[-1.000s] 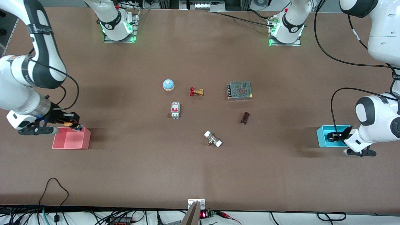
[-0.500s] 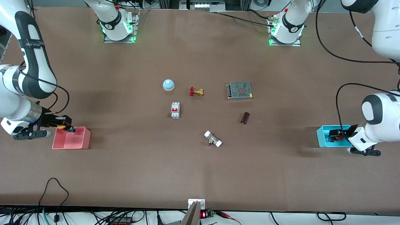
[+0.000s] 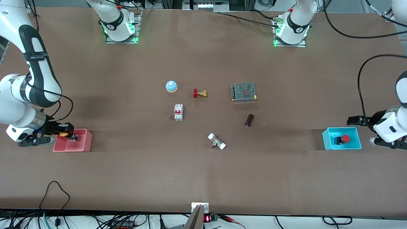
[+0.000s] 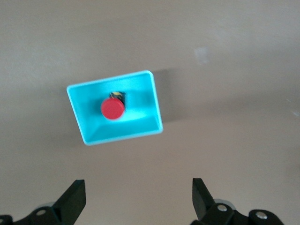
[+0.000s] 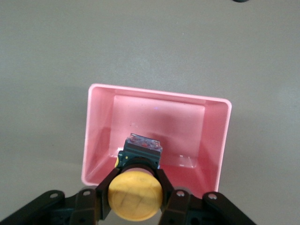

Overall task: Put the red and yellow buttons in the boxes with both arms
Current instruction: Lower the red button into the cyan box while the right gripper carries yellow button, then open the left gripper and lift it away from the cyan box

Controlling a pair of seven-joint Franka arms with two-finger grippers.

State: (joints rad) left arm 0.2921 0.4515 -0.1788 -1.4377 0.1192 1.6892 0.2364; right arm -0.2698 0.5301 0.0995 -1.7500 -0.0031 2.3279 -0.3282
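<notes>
On the brown table [image 3: 127, 165], the red button [image 3: 345, 138] lies in the blue box [image 3: 326, 140]; the left gripper [image 4: 139, 199] hangs above, fingers spread. The right gripper [image 5: 136, 185] pinches the yellow button [image 5: 135, 197] over the pink box [image 5: 98, 136].

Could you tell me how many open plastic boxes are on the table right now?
2. The pink box sits at the right arm's end of the table; the cyan box sits at the left arm's end, with the red button in it.
</notes>
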